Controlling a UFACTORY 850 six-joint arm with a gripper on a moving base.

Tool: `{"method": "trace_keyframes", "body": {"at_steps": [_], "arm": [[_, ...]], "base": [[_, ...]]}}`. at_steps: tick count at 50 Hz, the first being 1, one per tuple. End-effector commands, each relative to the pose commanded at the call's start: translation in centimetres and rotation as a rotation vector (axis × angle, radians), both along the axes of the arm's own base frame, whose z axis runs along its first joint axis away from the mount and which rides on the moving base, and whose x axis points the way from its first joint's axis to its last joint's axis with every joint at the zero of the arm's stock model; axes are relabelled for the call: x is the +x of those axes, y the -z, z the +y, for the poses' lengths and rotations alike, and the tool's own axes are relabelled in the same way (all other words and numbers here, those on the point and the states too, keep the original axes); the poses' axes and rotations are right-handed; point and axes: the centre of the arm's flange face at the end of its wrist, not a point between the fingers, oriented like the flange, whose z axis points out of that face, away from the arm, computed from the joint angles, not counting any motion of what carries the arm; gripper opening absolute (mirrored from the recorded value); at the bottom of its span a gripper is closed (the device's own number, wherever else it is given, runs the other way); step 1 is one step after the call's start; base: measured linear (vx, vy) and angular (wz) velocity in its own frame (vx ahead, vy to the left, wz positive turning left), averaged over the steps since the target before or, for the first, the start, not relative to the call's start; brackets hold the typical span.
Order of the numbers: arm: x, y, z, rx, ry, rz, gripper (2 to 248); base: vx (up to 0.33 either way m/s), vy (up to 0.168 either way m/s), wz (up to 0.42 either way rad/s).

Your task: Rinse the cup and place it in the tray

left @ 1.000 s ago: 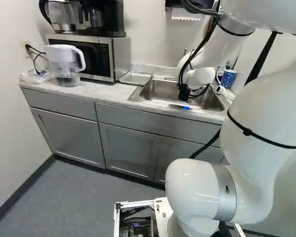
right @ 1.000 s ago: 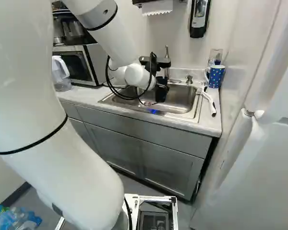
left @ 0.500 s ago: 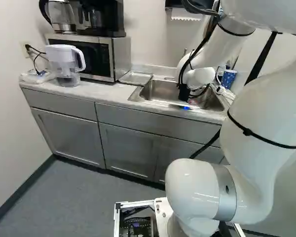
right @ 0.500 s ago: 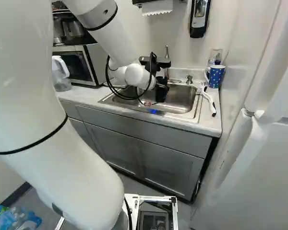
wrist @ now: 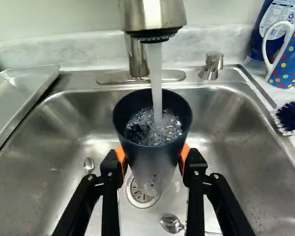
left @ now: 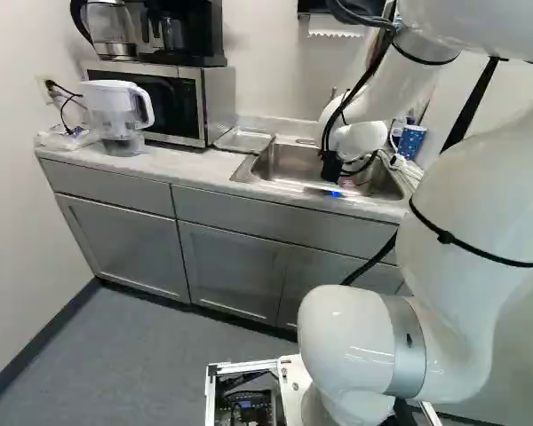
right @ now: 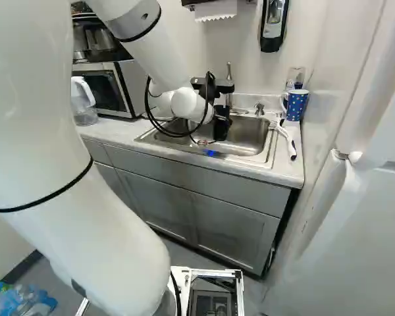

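We're rinsing — our black, orange-padded claw (wrist: 152,158) grips the tapered dark-blue cup (wrist: 153,164) under the silvery metal faucet (wrist: 167,14). Next: empty it — then carry it toward the shallow grey metal tray (wrist: 14,98), ten o'clock.

Left base view, left to right along counter (left: 182,161): pitcher (left: 117,114), microwave (left: 217,102), tray (left: 244,140), sink (left: 286,165), mug (left: 412,140). Coffee maker (left: 200,31) on microwave. Spoons (wrist: 89,165) in sink. Cup (wrist: 147,160) under faucet (wrist: 132,14).
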Motion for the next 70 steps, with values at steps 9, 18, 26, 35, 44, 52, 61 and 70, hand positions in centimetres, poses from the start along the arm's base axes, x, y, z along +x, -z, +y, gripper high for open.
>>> {"method": "trace_keyframes", "body": {"at_steps": [9, 18, 26, 35, 44, 52, 61, 70], "arm": [[0.0, 0.0, 0.0, 0.0, 0.0, 0.0, 122], [0.0, 0.0, 0.0, 0.0, 0.0, 0.0, 122], [0.0, 0.0, 0.0, 0.0, 0.0, 0.0, 122], [0.0, 0.0, 0.0, 0.0, 0.0, 0.0, 122], [0.0, 0.0, 0.0, 0.0, 0.0, 0.0, 122], [0.0, 0.0, 0.0, 0.0, 0.0, 0.0, 122], [0.1, 0.0, 0.2, 0.0, -0.004, 0.0, 122], [0.4, 0.0, 1.3, 0.0, -0.029, 0.0, 122]], "base": [[0.0, 0.0, 0.0], [0.0, 0.0, 0.0], [0.0, 0.0, 0.0], [0.0, 0.0, 0.0], [0.0, 0.0, 0.0], [0.0, 0.0, 0.0], [0.0, 0.0, 0.0], [0.0, 0.0, 0.0]]}}
